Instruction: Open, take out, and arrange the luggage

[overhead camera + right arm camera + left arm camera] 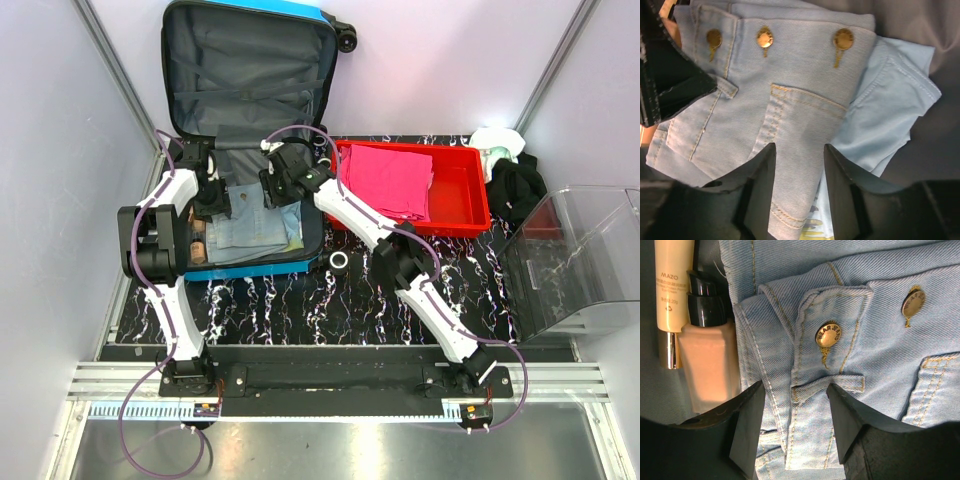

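Both left gripper (795, 407) and right gripper (800, 156) gape over denim (880, 355) in luggage (240, 60), bottles (707, 365) beside

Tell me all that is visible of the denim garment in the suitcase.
The denim garment is pale blue, with yellow stitching, brass buttons and a patch pocket. It lies folded in the flat near half of the open luggage, over a paler cloth, beside a beige bottle. The left gripper and right gripper each straddle a part of it, jaws apart.

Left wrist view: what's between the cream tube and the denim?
A peach bottle with a black cap, between cream tube and denim; left wrist view shows it.
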Controlling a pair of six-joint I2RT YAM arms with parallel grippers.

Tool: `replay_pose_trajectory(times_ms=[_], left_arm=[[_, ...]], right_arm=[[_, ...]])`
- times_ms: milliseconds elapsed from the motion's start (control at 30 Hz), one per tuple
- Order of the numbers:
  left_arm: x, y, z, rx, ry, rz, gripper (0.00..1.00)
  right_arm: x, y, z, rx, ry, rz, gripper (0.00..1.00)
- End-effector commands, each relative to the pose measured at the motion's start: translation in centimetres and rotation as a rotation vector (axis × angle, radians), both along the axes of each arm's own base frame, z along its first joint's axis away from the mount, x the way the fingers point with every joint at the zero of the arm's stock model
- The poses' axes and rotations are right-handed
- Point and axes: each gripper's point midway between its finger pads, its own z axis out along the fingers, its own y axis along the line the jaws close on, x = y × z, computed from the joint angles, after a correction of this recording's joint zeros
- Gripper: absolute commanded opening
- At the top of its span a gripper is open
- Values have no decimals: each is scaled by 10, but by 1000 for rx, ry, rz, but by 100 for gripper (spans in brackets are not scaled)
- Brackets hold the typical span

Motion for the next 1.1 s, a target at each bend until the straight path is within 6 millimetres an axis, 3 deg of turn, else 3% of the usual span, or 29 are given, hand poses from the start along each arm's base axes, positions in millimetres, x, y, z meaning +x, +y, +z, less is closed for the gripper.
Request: replay_pose_trajectory(times_ms=[0,333,667,767,800,933,1067], left_arm=[[11,-4,20,-14,-76,-22,57],[11,-5,20,-18,-76,-27,57],[11,-4,19,-16,-73,-26,57],[12,-4,20,-16,-76,-26,57],[11,-4,20,-16,-76,-26,57],[12,-4,22,-11,-83,-31,57],[16,-3,28,-8,-98,-32,57]], right_arm=[[2,2,-5,27,27,-13,47],[-5,6,-30,24,77,19,47],[2,-4,-31,-22,47,-17,47],[-5,6,-30,25,78,26,33],[-7,9,-28,38,82,35,24],[-5,11,-14,58,58,45,8],[-2,11,3,69,28,38,2]])
